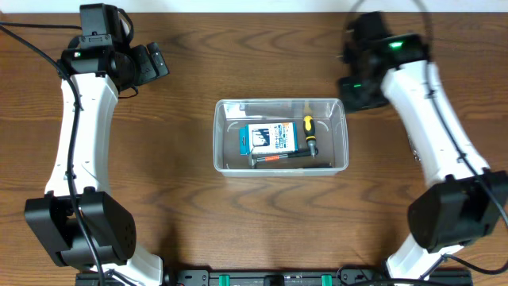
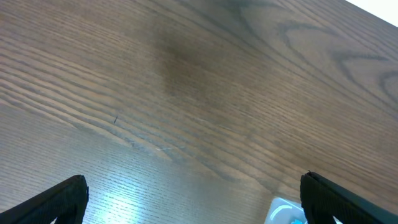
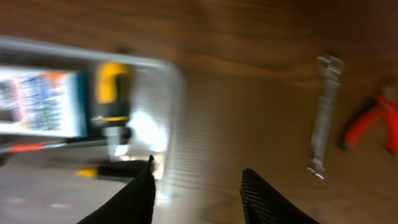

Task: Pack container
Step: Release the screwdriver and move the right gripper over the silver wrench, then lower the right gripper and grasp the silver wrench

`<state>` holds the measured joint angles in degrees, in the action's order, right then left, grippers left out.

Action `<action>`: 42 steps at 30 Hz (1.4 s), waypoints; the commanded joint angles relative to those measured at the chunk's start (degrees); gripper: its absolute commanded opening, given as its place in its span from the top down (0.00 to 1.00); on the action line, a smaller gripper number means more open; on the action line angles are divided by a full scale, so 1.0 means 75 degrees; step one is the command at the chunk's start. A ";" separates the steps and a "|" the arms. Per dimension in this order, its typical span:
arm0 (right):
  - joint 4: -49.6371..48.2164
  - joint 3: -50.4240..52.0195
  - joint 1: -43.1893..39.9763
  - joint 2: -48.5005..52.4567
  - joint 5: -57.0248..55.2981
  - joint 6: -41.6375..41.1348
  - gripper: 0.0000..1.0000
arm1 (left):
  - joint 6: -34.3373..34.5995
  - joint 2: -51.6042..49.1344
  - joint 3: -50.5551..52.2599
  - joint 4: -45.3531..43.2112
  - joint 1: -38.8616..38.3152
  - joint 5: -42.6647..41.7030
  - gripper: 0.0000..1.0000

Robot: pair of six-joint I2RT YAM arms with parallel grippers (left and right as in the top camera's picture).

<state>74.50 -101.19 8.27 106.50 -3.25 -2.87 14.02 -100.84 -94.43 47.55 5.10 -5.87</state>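
Note:
The clear plastic container (image 1: 217, 137) stands at the table's middle. Inside lie a blue-and-white box (image 1: 272, 138), a yellow-and-black screwdriver (image 1: 309, 132) and a tool with a red handle (image 1: 278, 160). My left gripper (image 1: 153, 63) is open and empty over bare table at the far left; the left wrist view shows its fingers (image 2: 196, 208) wide apart and a corner of the container (image 2: 283, 213). My right gripper (image 1: 357, 89) is open and empty just beyond the container's far right corner. The right wrist view is blurred and shows its fingers (image 3: 199, 190) beside the container's wall (image 3: 176, 87).
In the right wrist view a silver wrench (image 3: 324, 115) and red-handled pliers (image 3: 373, 121) lie on the table, right of the container. Only the wrench's end shows in the overhead view. The table is dark brown wood.

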 commanded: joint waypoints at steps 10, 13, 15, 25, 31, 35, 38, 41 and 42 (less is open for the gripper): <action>-0.0714 0.1189 -0.2113 0.0032 -0.0169 0.1341 0.56 | 0.0090 0.0000 -0.0102 0.0012 0.0012 -0.0017 0.02; -0.1204 0.1836 -0.2279 0.0032 -0.0169 0.1550 0.55 | 0.0090 0.0000 -0.0105 0.0012 0.0012 -0.0017 0.02; -0.1524 0.2259 -0.2358 0.0035 -0.0201 0.1591 0.55 | 0.0090 0.0000 -0.0105 0.0015 0.0012 -0.0017 0.02; -0.2879 0.3660 -0.2465 0.0035 -0.0804 0.1603 0.54 | 0.0090 0.0000 -0.0105 0.0012 0.0012 -0.0017 0.02; -0.3550 0.3838 -0.2465 0.0035 -0.0801 0.1859 0.53 | 0.0090 0.0000 -0.0105 0.0012 0.0012 -0.0017 0.02; -0.4019 0.3861 -0.2506 0.0035 -0.0796 0.2224 0.51 | 0.0090 0.0000 -0.0105 0.0012 0.0012 -0.0017 0.02; -0.4202 0.3861 -0.2611 0.0035 -0.0764 0.2311 0.48 | 0.0090 0.0000 -0.0105 0.0012 0.0012 -0.0017 0.02; -0.4290 0.3861 -0.2798 0.0047 -0.0478 0.2311 0.48 | 0.0090 0.0000 -0.0105 0.0012 0.0012 -0.0017 0.02; -0.4319 0.3861 -0.2873 0.0052 -0.0303 0.2311 0.49 | 0.0090 0.0000 -0.0105 0.0012 0.0012 -0.0017 0.02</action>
<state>42.39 -72.58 -11.44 106.50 -7.88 13.23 14.02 -100.84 -94.43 47.55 5.10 -5.87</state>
